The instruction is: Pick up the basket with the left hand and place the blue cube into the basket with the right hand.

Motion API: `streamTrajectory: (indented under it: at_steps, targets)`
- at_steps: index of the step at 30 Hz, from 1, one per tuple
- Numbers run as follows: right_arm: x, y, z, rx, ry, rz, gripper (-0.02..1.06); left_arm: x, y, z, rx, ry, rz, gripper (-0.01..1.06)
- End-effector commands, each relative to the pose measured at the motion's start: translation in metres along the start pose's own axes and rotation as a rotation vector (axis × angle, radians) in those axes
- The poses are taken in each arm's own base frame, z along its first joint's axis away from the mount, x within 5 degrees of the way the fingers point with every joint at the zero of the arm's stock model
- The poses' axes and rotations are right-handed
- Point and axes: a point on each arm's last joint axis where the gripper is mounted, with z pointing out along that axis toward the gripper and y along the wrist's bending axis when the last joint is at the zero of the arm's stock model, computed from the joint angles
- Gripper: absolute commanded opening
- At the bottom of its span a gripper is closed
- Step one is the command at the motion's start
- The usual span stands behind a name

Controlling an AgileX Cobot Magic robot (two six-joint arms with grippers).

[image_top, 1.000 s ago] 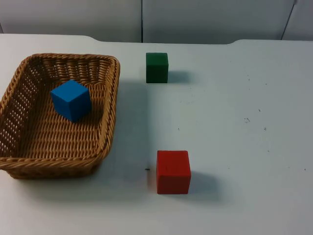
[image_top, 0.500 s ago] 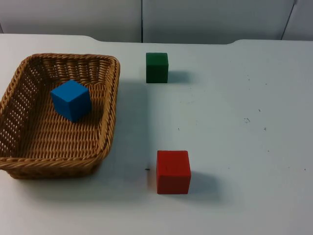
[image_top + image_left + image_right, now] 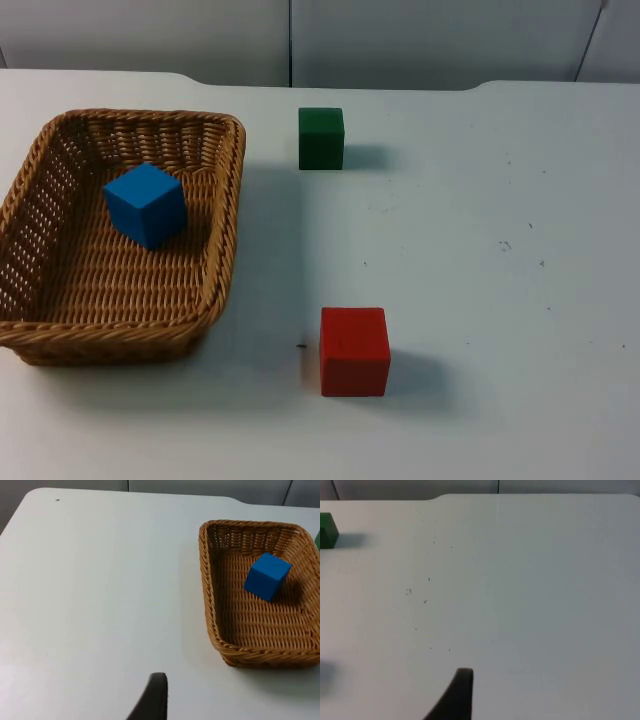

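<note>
Your basket (image 3: 120,235) sat on the white table (image 3: 480,250) toward the left side of the top view, resting flat. The blue cube (image 3: 146,204) was already inside it, tilted on the woven floor nearer the far wall and a little right of the middle; neither gripper had hold of it or of the basket.

From the left wrist you could see the basket (image 3: 260,592) and the blue cube (image 3: 267,576) ahead of the left gripper (image 3: 152,700), which hung above bare table, well apart from the rim. One black fingertip showed, so I could not tell whether that tool was released or clenched.

The right gripper (image 3: 455,695) waited over bare table as well, with the green cube (image 3: 327,530) far off from it; its state I could not tell either.

In the top view the green cube (image 3: 321,138) stood just beyond the basket's far right corner, and the red cube (image 3: 354,351) stood nearer the camera, right of the basket.
</note>
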Motion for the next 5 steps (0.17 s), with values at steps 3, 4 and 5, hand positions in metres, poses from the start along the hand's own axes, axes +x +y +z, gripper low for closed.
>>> streamTrajectory:
  at_steps: [3,4,5]
  targets:
    - [0.0011,0.0003,0.0016,0.005,-0.006,-0.004,0.95,0.0003,0.0004,0.0,0.027,-0.009,0.013,0.84]
    - [0.0011,0.0003,0.0016,0.005,-0.006,-0.004,0.95,0.0003,0.0004,0.0,0.027,-0.009,0.013,0.84]
    - [0.0011,0.0003,0.0016,0.005,-0.006,-0.004,0.95,0.0004,0.0005,-0.0001,0.041,-0.009,0.02,0.84]
